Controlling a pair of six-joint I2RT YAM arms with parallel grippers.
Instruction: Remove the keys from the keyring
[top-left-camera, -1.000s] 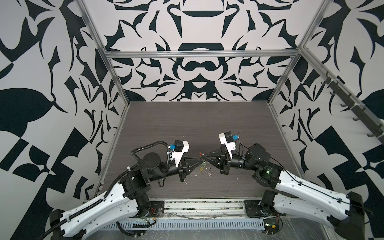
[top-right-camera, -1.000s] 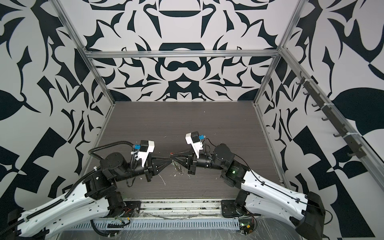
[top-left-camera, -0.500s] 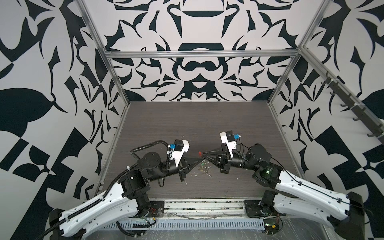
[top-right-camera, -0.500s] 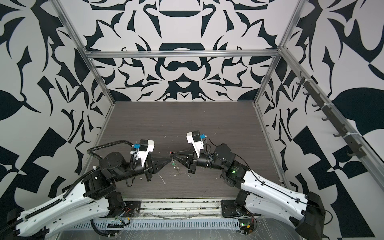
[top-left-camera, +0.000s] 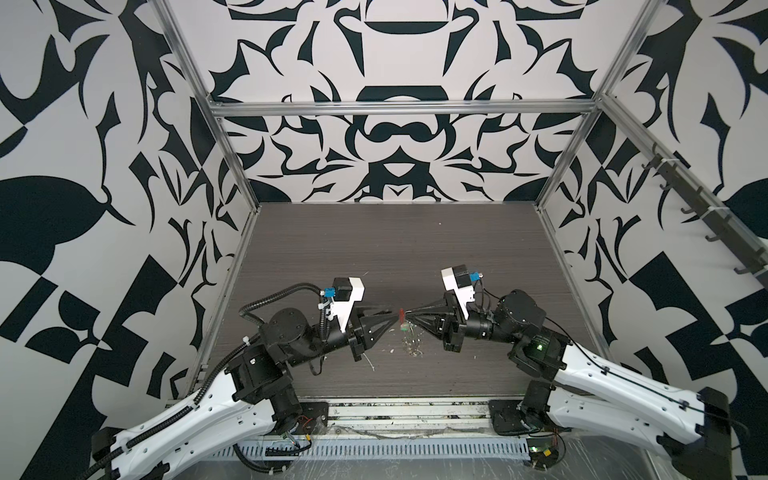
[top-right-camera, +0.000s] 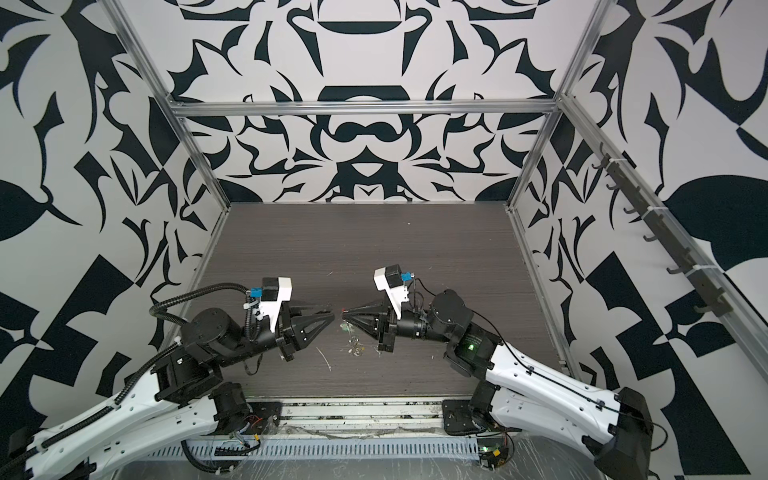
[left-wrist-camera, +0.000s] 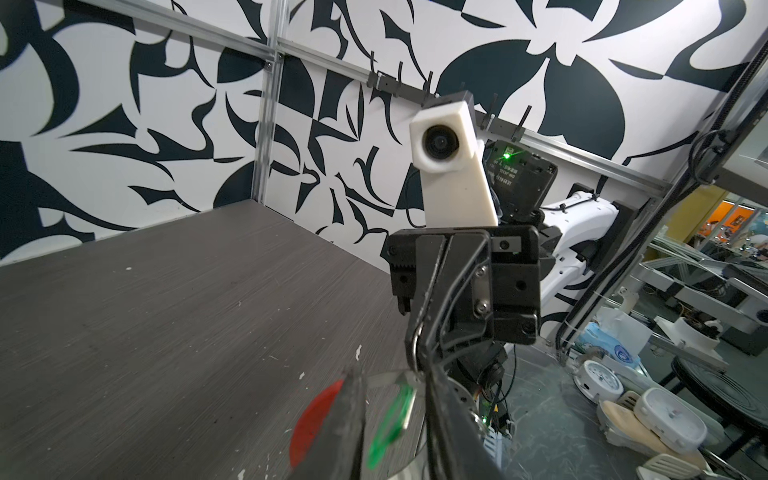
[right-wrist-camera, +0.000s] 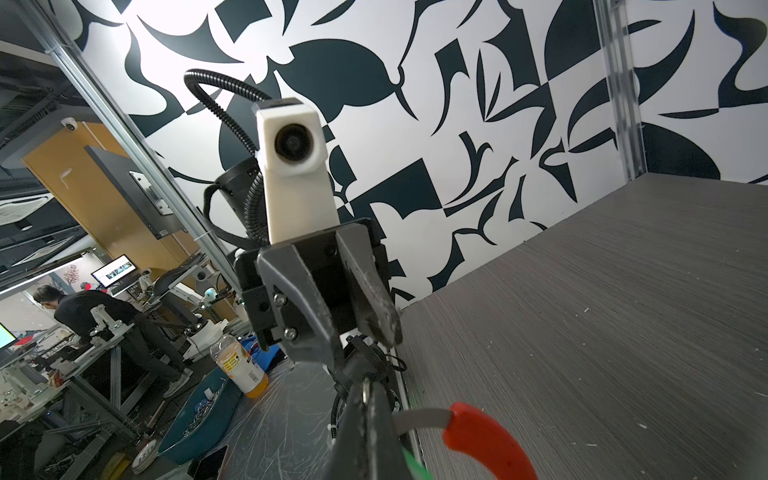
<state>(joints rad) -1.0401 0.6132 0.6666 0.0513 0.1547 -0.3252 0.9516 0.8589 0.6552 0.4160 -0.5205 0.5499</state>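
The keyring's red sleeve (top-left-camera: 401, 313) (top-right-camera: 343, 310) shows between the two gripper tips in both top views. My right gripper (top-left-camera: 409, 322) (top-right-camera: 343, 321) (right-wrist-camera: 368, 399) is shut on the keyring's grey wire (right-wrist-camera: 419, 417), with the red sleeve (right-wrist-camera: 486, 436) curving away beside it. The keys (top-left-camera: 411, 347) (top-right-camera: 355, 347) dangle below in a small silver cluster. My left gripper (top-left-camera: 394, 316) (top-right-camera: 332, 313) (left-wrist-camera: 386, 374) is open. The green tag (left-wrist-camera: 390, 419) hangs loose between its fingers, and the red sleeve (left-wrist-camera: 316, 415) lies outside one finger.
White flecks of debris (top-left-camera: 370, 365) lie on the dark wood-grain table (top-left-camera: 374, 249) near the front. Patterned walls and metal frame posts (top-left-camera: 232, 195) enclose the table on three sides. Both arms meet near the front middle.
My left gripper, shut at the keyring a moment ago, has opened and stands slightly back from it. The right gripper keeps its hold and has hardly moved.
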